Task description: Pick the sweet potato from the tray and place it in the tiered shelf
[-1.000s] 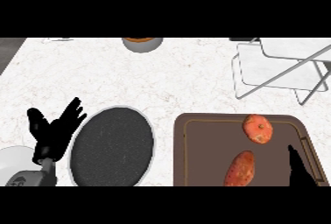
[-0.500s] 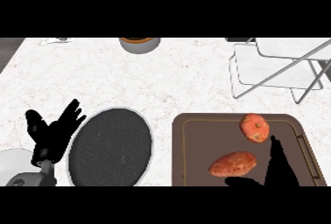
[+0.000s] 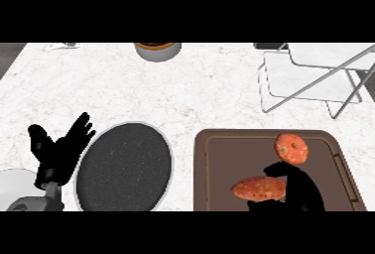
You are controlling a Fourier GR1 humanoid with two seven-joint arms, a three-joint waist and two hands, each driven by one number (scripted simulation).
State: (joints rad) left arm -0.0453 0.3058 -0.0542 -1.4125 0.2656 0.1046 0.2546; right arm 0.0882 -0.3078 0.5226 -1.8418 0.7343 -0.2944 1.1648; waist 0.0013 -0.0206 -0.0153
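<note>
Orange sweet potato [image 3: 258,188] near tray [image 3: 219,163] front in right hand's [image 3: 302,191] fingers; left hand [image 3: 58,154] open

Veined white stone bench [image 3: 183,89], speckled matt plate [image 3: 124,168], smooth brown tray [image 3: 219,171], thin metal-framed shelf [image 3: 322,53], rough-skinned sweet potato [image 3: 258,188].

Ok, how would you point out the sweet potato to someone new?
Find the brown tray at the lower right of the counter, beside the dark round plate. The sweet potato is the orange thing nearer the robot, its right end hidden by the right hand. It is long and lies crosswise; the other orange piece, farther back, is round.
</note>
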